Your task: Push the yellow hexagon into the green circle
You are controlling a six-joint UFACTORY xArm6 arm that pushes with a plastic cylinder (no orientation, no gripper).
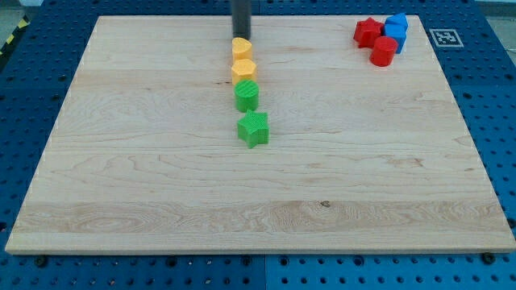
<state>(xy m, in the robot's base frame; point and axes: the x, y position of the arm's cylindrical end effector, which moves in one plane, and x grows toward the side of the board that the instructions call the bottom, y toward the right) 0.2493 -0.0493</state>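
Observation:
A yellow hexagon sits near the top middle of the wooden board. It touches the green circle just below it. Another yellow block, rounded in shape, sits right above the hexagon and touches it. My tip is at the upper edge of that upper yellow block, with the dark rod rising out of the view's top. A green star lies a little below the green circle, apart from it. The four blocks form a near-vertical line.
A cluster of red and blue blocks sits at the board's top right corner: a red block, a red cylinder and blue blocks. A small printed marker lies off the board at the right.

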